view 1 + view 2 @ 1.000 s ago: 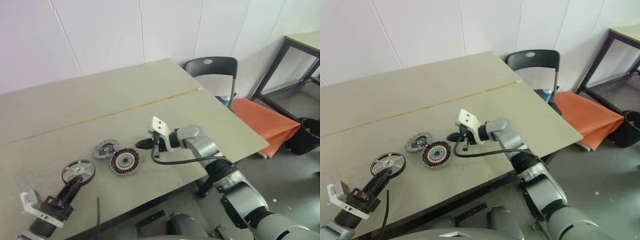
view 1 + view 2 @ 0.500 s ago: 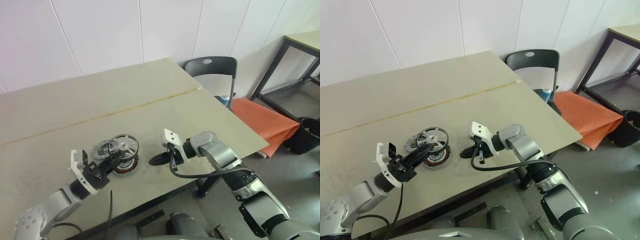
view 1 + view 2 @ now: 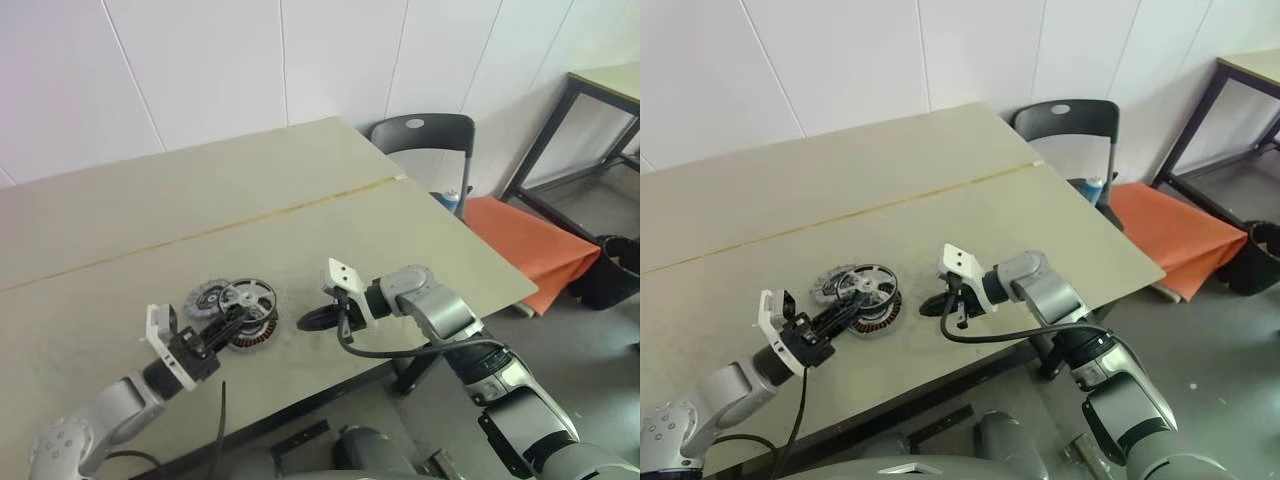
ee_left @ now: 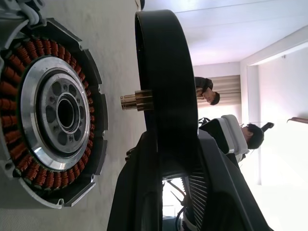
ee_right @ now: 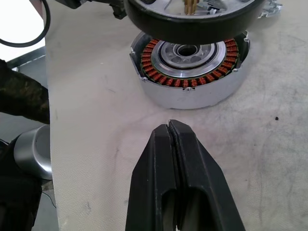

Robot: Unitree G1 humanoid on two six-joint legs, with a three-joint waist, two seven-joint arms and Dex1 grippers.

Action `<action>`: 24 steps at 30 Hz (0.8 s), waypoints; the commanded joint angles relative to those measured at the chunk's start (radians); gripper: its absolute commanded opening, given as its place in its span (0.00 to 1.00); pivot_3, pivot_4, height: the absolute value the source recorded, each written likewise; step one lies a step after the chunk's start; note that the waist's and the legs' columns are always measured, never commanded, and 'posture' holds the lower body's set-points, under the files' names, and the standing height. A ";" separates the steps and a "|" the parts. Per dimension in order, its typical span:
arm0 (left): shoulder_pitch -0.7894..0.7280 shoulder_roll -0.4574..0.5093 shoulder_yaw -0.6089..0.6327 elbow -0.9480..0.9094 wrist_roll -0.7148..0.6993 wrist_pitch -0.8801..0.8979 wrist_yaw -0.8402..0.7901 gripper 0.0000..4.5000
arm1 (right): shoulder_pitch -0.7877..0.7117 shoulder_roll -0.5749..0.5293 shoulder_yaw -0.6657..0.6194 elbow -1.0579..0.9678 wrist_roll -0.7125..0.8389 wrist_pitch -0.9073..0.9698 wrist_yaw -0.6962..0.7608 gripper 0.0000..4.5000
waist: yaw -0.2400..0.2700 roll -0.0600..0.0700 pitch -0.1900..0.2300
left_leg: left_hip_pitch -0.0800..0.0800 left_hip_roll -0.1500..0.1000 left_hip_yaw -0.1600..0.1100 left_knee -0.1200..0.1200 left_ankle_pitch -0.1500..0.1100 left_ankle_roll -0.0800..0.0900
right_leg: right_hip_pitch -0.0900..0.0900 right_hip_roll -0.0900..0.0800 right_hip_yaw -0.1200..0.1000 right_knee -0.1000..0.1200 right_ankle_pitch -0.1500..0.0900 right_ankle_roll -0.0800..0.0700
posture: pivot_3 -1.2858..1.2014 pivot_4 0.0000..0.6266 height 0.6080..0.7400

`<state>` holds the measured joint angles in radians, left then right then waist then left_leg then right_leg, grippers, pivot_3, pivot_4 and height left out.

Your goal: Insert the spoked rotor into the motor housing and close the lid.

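The left tool [image 3: 232,322] is clamped on the dark rim of the spoked rotor [image 3: 249,298], holding it flat just above the motor housing [image 5: 190,67], which sits on the bench [image 3: 120,230] near its front edge. In the left wrist view the brass shaft stub [image 4: 136,101] on the rotor's underside points toward the housing's central bore [image 4: 66,113] but has not entered it, and it appears slightly offset from the bore. The step in hand is judged to be the insertion. Before lowering, centre the stub over the bore and keep the rotor's face parallel to the ring of copper windings [image 5: 166,79]; a tilted rim is likely to catch on the casing wall. Lower slowly and release only once the rim seats evenly all round. The magnets may pull the rotor sideways, so hold the grip firm until it is seated. The right tool [image 5: 169,139] rests with its fingers pressed together and empty, on the bench just right of the housing, apart from it; it could brace the casing if it slides. The finned part [image 3: 207,297] just beyond the housing, on its left, is probably the lid, to be fitted last.
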<state>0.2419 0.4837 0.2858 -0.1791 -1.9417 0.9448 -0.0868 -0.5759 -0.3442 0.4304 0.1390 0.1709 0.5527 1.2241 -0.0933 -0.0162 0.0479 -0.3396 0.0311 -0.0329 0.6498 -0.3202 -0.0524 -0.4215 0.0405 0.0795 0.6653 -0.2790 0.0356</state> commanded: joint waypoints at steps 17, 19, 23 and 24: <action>0.034 -0.044 -0.022 -0.075 -0.008 -0.093 0.080 0.09 | -0.009 0.000 -0.002 -0.037 0.012 -0.015 -0.012 0.00 | 0.000 0.000 0.000 | 0.000 0.000 0.000 0.000 0.000 0.000 | 0.000 0.000 0.000 0.000 0.000 0.000 | 0.52 0.00 1.00; 0.037 -0.046 -0.025 -0.077 -0.005 -0.097 0.083 0.09 | -0.008 -0.002 -0.002 -0.038 0.011 -0.016 -0.011 0.00 | 0.000 0.000 0.000 | 0.000 0.000 0.000 0.000 0.000 0.000 | 0.000 0.000 0.000 0.000 0.000 0.000 | 0.52 0.00 1.00; 0.047 -0.056 -0.036 -0.082 0.005 -0.102 0.093 0.09 | -0.011 -0.003 -0.002 -0.035 0.009 -0.019 -0.012 0.00 | 0.000 0.000 0.000 | 0.000 0.000 0.000 0.000 0.000 0.000 | 0.000 0.000 0.000 0.000 0.000 0.000 | 0.52 0.00 1.00; 0.053 -0.060 -0.037 -0.083 0.008 -0.105 0.095 0.09 | -0.012 -0.004 -0.003 -0.033 0.008 -0.021 -0.012 0.00 | 0.000 0.000 0.000 | 0.000 0.000 0.000 0.000 0.000 0.000 | 0.000 0.000 0.000 0.000 0.000 0.000 | 0.52 0.00 1.00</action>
<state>0.2867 0.4279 0.2483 -0.2367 -1.9362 0.8443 0.0054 -0.5755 -0.3454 0.4307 0.1389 0.1705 0.5507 1.2125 -0.0936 -0.0162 0.0478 -0.3392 0.0309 -0.0328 0.6503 -0.3202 -0.0525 -0.4210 0.0409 0.0795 0.6657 -0.2790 0.0355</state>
